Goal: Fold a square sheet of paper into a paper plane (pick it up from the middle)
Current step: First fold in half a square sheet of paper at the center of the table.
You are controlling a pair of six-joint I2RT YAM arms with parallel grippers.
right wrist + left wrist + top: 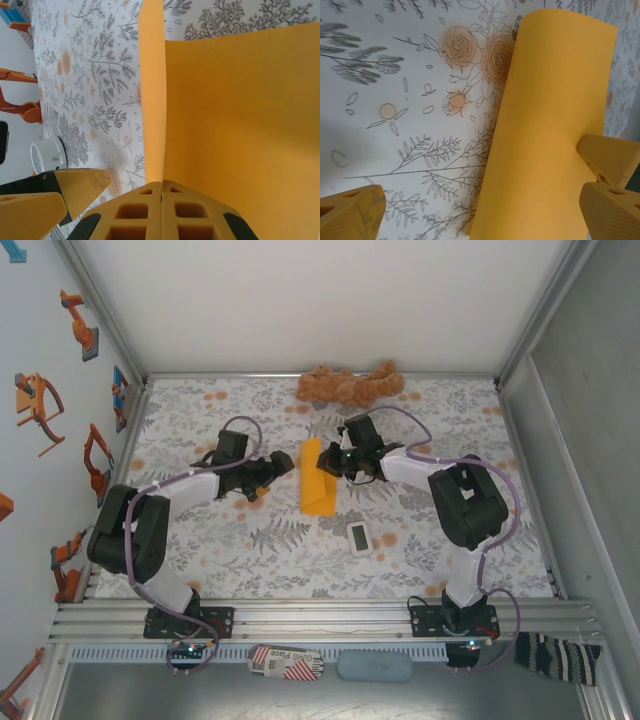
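The square sheet of paper [320, 485] lies near the middle of the floral tabletop [200, 540], between the two arms, and from above it reads as a narrow orange strip running away from the robot. It is doubled over on itself. In the left wrist view the sheet [550, 115] bends in a soft rounded curve and no sharp crease shows there. The right end effector [337, 462] is clenched on the paper: in its own wrist view the two fingers [145, 215] meet flush with a thin edge of the sheet [240, 110] pinched between them, and one layer rises on edge from that grip while the rest spreads flat to the right. The left end effector [285, 467] is released, its jaws spread wide and grasping nothing. In its wrist view the left end effector [480, 200] has one finger over the bare tabletop and the other over the paper's far side, just beside one of the right end effector's fingers [612, 159]. A brown plush toy [350, 386] lies at the far edge, and a small white device [361, 538] sits nearer the robot, apart from the paper.
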